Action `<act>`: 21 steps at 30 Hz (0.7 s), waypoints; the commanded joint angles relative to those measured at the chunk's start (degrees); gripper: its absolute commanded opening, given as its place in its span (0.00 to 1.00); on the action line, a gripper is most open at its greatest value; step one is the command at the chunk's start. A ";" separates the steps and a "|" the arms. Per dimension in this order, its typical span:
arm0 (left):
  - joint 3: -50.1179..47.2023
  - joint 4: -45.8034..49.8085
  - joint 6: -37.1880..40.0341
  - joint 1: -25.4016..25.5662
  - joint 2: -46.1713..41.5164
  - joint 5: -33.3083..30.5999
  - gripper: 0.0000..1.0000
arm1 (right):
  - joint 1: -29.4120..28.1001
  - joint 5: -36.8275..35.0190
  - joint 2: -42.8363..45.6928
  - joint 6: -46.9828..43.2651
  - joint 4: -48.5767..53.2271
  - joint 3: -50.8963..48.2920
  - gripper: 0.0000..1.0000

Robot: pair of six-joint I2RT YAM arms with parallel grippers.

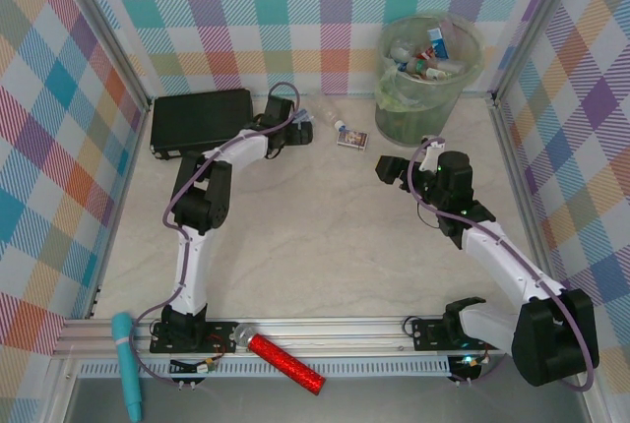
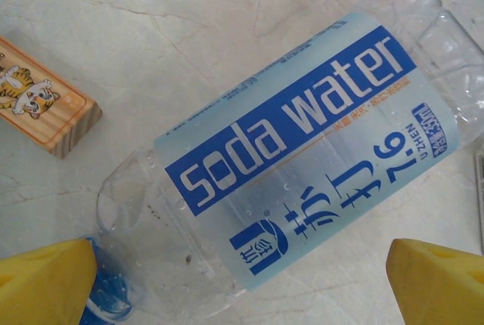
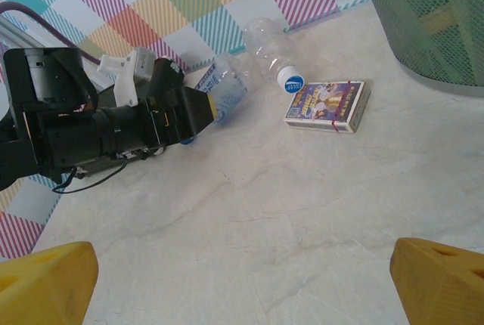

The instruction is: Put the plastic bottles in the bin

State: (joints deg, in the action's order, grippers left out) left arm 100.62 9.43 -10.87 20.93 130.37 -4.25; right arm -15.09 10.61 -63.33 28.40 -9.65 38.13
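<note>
The left pincer [image 2: 242, 287] stands wide open over a clear bottle [image 2: 302, 166] with a blue "soda water" label. In the left wrist view the bottle lies on its side across the pale marbled counter [image 2: 151, 23], running from lower left to upper right. One yellow fingertip [image 2: 45, 283] sits in the lower left corner by the bottle's blue cap end and the other in the lower right, beside the label; whether either one touches the plastic cannot be told.

From above, this pincer sits at upper centre of the frame, just right of the flat black case [image 1: 202, 120]. A second clear bottle [image 3: 271, 51] with a white and blue cap lies near the first, against the checked back wall. A small printed box [image 3: 327, 106] rests just beside its cap.

The bin [image 1: 428, 84] stands in the upper right of the overhead frame, with several bottles [image 1: 431, 51] inside it, blue and red among them.

The right pincer [image 3: 242, 283] is wide open and holds nothing — in the overhead frame it hangs over bare counter below the bin, well apart from both loose bottles.
</note>
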 commanded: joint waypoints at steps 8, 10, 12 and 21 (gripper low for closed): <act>-8.48 2.58 1.73 1.09 -7.27 3.55 0.93 | -0.55 0.24 0.38 0.94 -1.24 -0.10 0.99; -9.59 2.61 1.52 1.21 -9.33 3.28 0.93 | -0.55 0.07 0.40 0.80 -1.11 -0.08 0.99; -10.21 3.23 0.47 1.29 -11.22 2.70 0.93 | -0.52 0.06 0.40 0.79 -1.07 -0.09 0.99; -6.43 5.62 5.16 0.93 -11.37 2.12 0.99 | -0.51 0.55 -0.41 1.12 -1.14 0.13 0.99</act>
State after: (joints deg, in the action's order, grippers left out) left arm 90.59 12.19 -9.10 21.98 118.04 -2.15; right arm -15.35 10.59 -63.33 29.06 -9.80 38.13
